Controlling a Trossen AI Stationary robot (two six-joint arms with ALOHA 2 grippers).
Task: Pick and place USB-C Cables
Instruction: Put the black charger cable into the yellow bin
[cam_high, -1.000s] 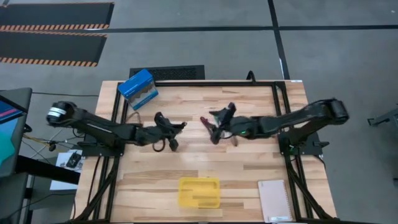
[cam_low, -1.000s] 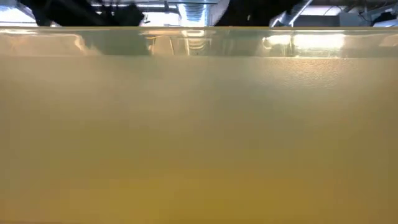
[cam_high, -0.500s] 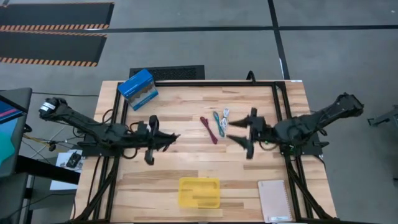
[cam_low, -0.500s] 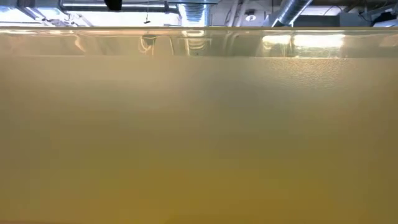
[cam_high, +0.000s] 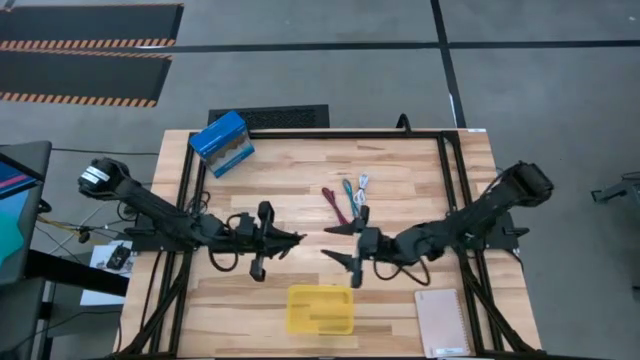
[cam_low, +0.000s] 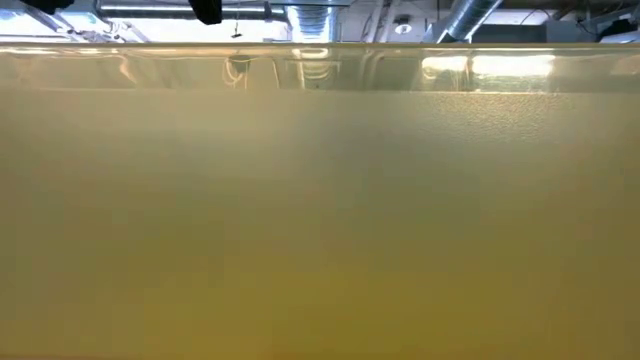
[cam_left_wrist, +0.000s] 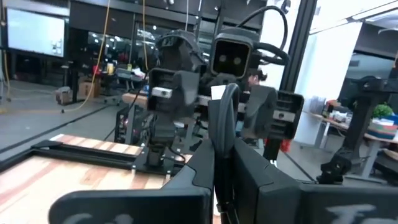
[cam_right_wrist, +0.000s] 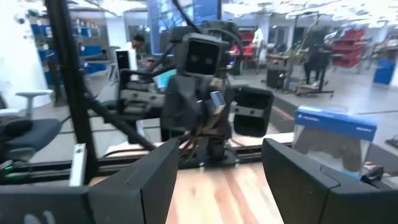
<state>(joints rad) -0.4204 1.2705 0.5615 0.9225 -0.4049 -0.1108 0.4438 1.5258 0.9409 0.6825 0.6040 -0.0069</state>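
The USB-C cables (cam_high: 345, 201) are lying side by side on the bare wood near the middle of my tabletop (cam_high: 400, 170): the dark red cable (cam_high: 334, 207) on the left, the teal cable (cam_high: 350, 199) in the middle, and the white cable (cam_high: 362, 184) on the right. Neither of my claws is touching them.

Working outward from the front edge, the yellow tray (cam_high: 320, 309) is sitting nearest, with the white notepad (cam_high: 442, 322) to its right. In the low view the tray's yellow wall is filling almost the whole picture.

Just beyond the tray, my right claw (cam_high: 343, 243) is hovering with its fingers spread wide and gripping nothing; it is pointing left, and its upper fingertip is lying close below the cables. My left claw (cam_high: 292, 238) is facing it from the other side, its fingers closed on a black cable. Each wrist view is looking straight across at the other arm.

Beyond the cables, the blue box (cam_high: 221, 143) is resting at the far left corner of the tabletop.
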